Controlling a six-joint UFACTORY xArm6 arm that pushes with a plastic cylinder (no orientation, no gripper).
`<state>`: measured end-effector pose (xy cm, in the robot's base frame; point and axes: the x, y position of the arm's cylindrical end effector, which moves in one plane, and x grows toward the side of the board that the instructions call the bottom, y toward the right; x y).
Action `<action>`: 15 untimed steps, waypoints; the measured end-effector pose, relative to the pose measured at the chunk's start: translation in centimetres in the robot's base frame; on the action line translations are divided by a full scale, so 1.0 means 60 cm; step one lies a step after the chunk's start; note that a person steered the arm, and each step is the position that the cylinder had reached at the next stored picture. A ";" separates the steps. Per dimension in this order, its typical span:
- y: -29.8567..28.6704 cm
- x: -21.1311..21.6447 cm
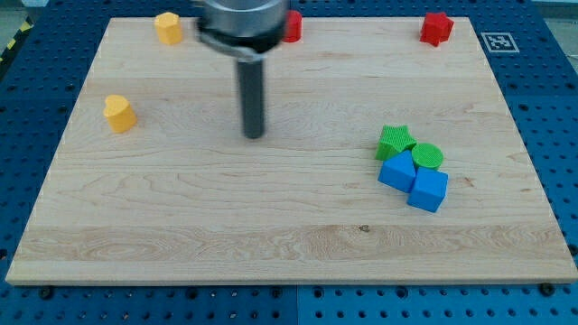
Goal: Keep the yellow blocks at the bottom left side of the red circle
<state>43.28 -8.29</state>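
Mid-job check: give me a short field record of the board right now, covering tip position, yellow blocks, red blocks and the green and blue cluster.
tip: my tip on bare board, centre-left, touching no block
yellow blocks: two, apart; one at the top edge, one near the left edge
red blocks: one at the top, partly hidden behind the arm; one at the top right
cluster: green star, green cylinder, two blue blocks, bunched at the right
board: wooden board
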 end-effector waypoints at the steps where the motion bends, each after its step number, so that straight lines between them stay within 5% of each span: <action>1: -0.054 0.003; 6: -0.195 0.020; 8: -0.345 -0.054; 13: -0.271 -0.032; 15: -0.165 -0.033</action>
<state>41.33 -18.18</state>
